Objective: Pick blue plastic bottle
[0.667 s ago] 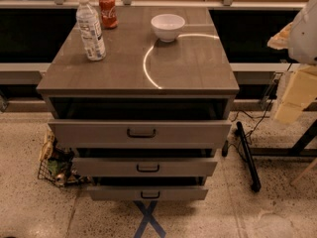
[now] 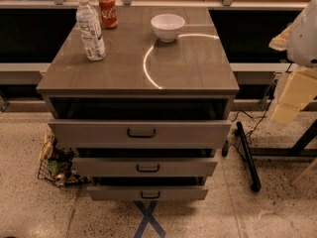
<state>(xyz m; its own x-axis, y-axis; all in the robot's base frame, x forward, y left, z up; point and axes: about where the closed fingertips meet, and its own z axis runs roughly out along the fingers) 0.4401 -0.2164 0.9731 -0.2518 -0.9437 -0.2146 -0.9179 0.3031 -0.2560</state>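
The blue plastic bottle [image 2: 90, 29] is tall and clear, with a white cap and a pale label. It stands upright at the back left of the brown cabinet top [image 2: 124, 68]. A short red soda can [image 2: 107, 11] stands just behind it to the right. My gripper [image 2: 291, 99] is the cream-coloured part under the white arm shell [image 2: 303, 33] at the right edge of the view. It hangs beside the cabinet, far to the right of the bottle and above the level of the top. It holds nothing that I can see.
A white bowl [image 2: 167, 26] sits at the back centre of the top. Three drawers [image 2: 141, 133] below stand pulled out in steps. A wire basket [image 2: 55, 162] with clutter sits on the floor at left. A black stand leg [image 2: 247, 155] and cables lie at right.
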